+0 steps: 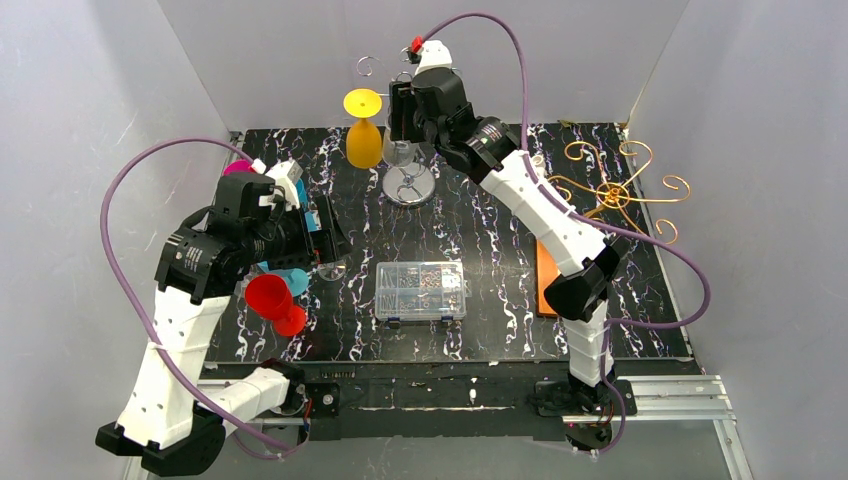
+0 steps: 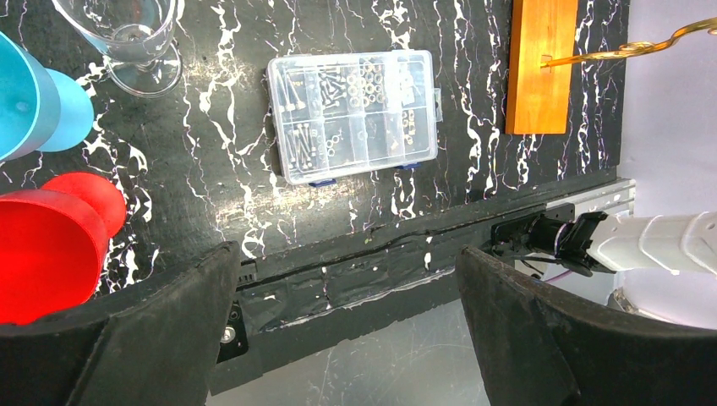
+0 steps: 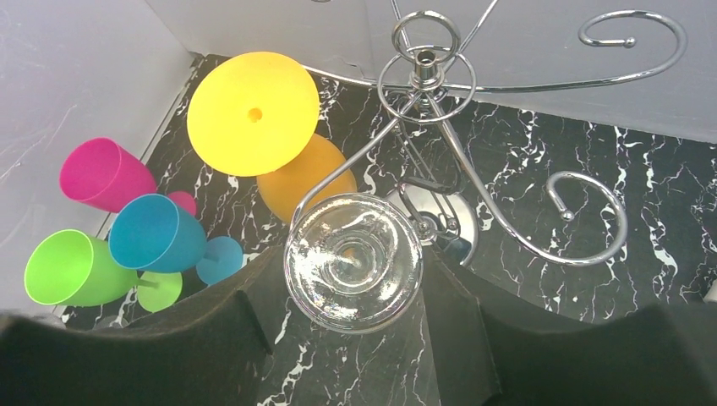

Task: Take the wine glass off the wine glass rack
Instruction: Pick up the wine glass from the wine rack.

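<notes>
1. Top view: the right hand (image 1: pixel 405 113) reaches to the back of the tabletop (image 1: pixel 490 235), where the silver wine glass rack (image 1: pixel 408 186) stands. The clear wine glass (image 1: pixel 400 152) hangs there beside a yellow glass (image 1: pixel 363 135). The left hand (image 1: pixel 328 238) hovers near the left edge, well apart from the rack.
2. Left wrist view: the left hand (image 2: pixel 347 326) has its fingers (image 2: pixel 550 338) spread wide with nothing between them. Beyond it on the tabletop (image 2: pixel 211 135) lie a screw box (image 2: pixel 355 114) and a wooden block (image 2: pixel 541 63).
3. Right wrist view: the right hand (image 3: pixel 355 283) grips the wine glass (image 3: pixel 353 262), one finger against each side. The glass hangs foot-up from a curled arm of the wine glass rack (image 3: pixel 427 72).
</notes>
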